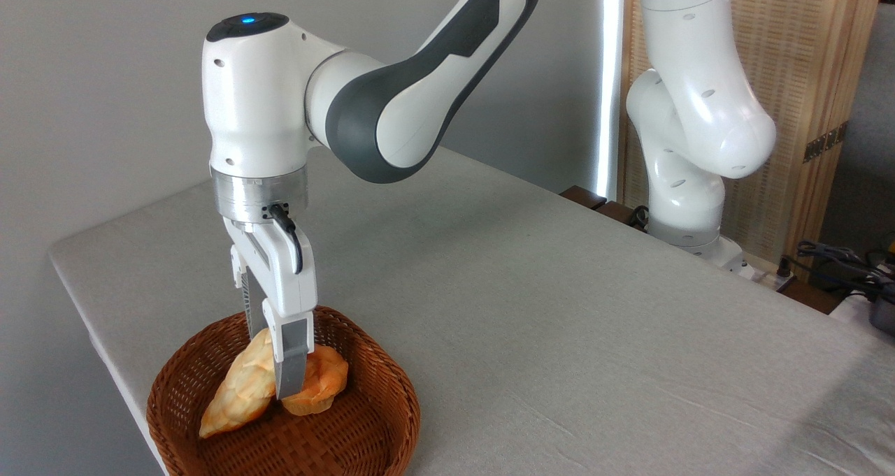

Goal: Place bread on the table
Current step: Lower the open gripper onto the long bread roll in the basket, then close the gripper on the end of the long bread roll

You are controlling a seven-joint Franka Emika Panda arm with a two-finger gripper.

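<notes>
Grey wall behind, slatted wooden screen at right; the table [559,308], light grey and cloth-like, runs bare across most of the view; a brown wicker basket [363,427] sits at its near left corner, close to the edge.

Bread [241,391] lies inside the basket, slanted, pointed tip low toward the left wall, upper end hidden behind the front finger; pale yellow body, golden-orange on the braided ridges; surface looks firm and glossy, probably a hard prop rather than soft crumb, so it may slip if pinched near the taper. A small round orange bun [318,386] lies touching it on the right.

Gripper [269,371] points straight down into the basket; one finger in front of the loaf, the ribbed one behind it; jaws straddle the upper part of the loaf; whether the pads already press on it I cannot tell from this angle.

Step in hand, by my reading: the grasp, lift not yet begun; loaf not yet raised off the basket floor.

Next move calls for a firm close on the thick part, a straight lift clear of the rim without dragging the bun, then a carry rightward over bare cloth and a low release.
</notes>
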